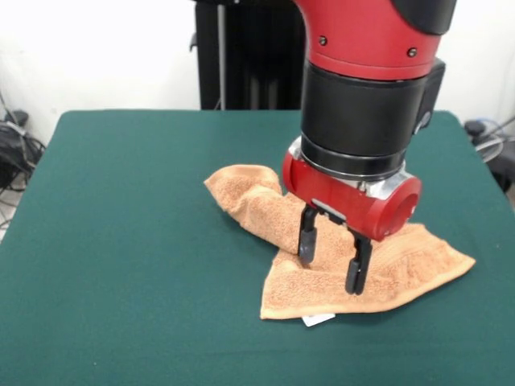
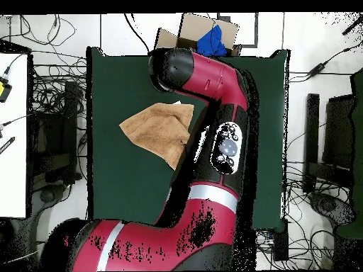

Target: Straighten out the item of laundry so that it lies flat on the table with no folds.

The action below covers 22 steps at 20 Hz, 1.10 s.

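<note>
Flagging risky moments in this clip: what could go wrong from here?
1. The hand hangs open over the crumpled orange-tan terry towel; closing on it may pinch several layers and keep the folds.
2. The small white tag peeks from under the near edge, so that corner may be turned under.
3. Dragging across the dark green felt tabletop could bunch it further.

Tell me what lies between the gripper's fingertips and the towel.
Nothing. In the front view the open gripper hangs right over the crumpled towel, its fingertips well above the cloth; they do not touch it. The overhead view hides this under the arm.
</note>
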Motion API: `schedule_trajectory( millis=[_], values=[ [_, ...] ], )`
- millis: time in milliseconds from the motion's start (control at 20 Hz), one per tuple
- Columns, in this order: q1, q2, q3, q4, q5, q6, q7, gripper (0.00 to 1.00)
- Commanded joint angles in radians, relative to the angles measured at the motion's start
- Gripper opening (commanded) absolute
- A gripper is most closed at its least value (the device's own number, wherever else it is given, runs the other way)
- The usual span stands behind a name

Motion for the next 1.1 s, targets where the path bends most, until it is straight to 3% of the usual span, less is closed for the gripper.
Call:
schedule_trajectory(
  millis=[50, 1100],
  values=[
    [-0.020, 0.077, 0.052, 0.158, 0.011, 0.034, 0.188, 1.00],
    [-0.036, 0.138, 0.100, 0.176, 0.021, -0.089, 0.149, 1.00]
  ],
)
